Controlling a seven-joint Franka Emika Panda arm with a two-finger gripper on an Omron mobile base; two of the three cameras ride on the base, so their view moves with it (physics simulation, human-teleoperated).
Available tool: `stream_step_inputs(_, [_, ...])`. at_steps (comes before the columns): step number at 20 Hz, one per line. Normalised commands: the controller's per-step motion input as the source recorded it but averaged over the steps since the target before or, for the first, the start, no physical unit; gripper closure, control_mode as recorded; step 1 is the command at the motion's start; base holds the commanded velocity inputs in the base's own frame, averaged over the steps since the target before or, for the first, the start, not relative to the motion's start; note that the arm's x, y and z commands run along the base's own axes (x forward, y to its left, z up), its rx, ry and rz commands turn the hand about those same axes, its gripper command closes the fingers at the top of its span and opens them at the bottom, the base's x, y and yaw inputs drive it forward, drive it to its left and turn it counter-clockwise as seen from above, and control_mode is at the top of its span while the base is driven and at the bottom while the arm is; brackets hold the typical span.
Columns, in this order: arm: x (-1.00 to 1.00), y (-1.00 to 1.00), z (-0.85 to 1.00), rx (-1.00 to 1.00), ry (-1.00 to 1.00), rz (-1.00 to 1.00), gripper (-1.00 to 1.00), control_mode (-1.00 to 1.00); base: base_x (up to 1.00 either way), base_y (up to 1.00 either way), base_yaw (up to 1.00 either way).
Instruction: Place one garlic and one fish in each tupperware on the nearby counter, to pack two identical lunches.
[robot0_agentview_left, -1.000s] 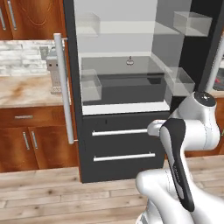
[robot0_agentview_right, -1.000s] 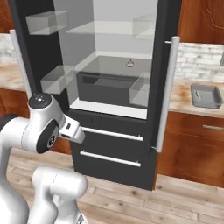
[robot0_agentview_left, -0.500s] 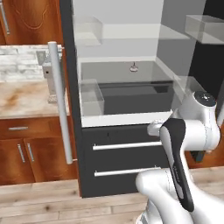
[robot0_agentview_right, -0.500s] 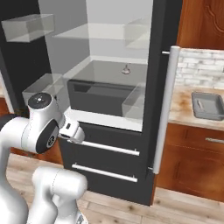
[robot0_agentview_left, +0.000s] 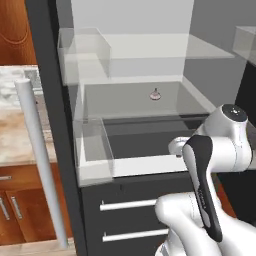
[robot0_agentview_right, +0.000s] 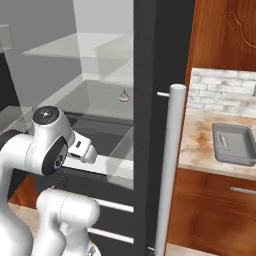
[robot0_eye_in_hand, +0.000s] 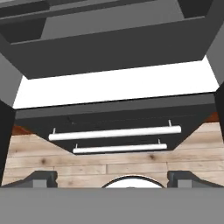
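Facing an open fridge, I held my gripper (robot0_eye_in_hand: 112, 179) low in front of it, its two dark finger tips (robot0_eye_in_hand: 41, 178) standing wide apart with nothing between them. Past those tips, my hand camera looked down on a pale wooden floor (robot0_eye_in_hand: 109, 164). Just beyond the floor came the fridge's dark lower front, carrying two white drawer handles (robot0_eye_in_hand: 114, 133), one above the other. Above them ran a bright white ledge (robot0_eye_in_hand: 113, 89), and over that a dark drawer.

From the left base camera, my white arm (robot0_agentview_left: 220, 150) rose at the lower right, folded close to the fridge front. A clear bin (robot0_agentview_left: 92, 150) stood well to the left of it, on the fridge's left edge. Farther in, on a grey glassy shelf (robot0_agentview_left: 130, 100), one garlic (robot0_agentview_left: 155, 94) sat alone near the back, a tiny pale bulb with a pointed tip.

The open fridge door's long grey handle (robot0_agentview_right: 167, 170) stood upright in the right base camera's picture. Beyond it to the right lay the mottled beige counter (robot0_agentview_right: 200, 145) over reddish-brown cabinets (robot0_agentview_right: 210, 215). On that counter sat a grey tupperware (robot0_agentview_right: 235, 144), with something slim and pale inside, too small for me to tell what.
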Motion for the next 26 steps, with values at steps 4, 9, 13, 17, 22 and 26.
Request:
stream_step_inputs(4, [0.0,0.0,0.0,0.0,0.0,0.0,-1.0,1.0,0.85,0.0,-0.05])
stream_step_inputs(9, [0.0,0.0,0.0,0.0,0.0,0.0,-1.0,1.0,0.31,0.0,-0.02])
stream_step_inputs(13, [0.06,0.0,-0.02,0.0,-0.02,-0.01,-1.0,-1.0,0.2,0.0,-0.02])
stream_step_inputs(17, [0.27,0.0,0.04,-0.02,-0.17,-0.02,-1.0,-1.0,0.0,0.0,0.0])
stream_step_inputs(22, [0.46,0.0,0.12,-0.03,-0.21,-0.03,-1.0,-1.0,0.0,0.0,0.0])
stream_step_inputs(26, [0.53,0.0,0.13,-0.05,-0.18,-0.03,-1.0,-1.0,0.0,0.0,0.0])
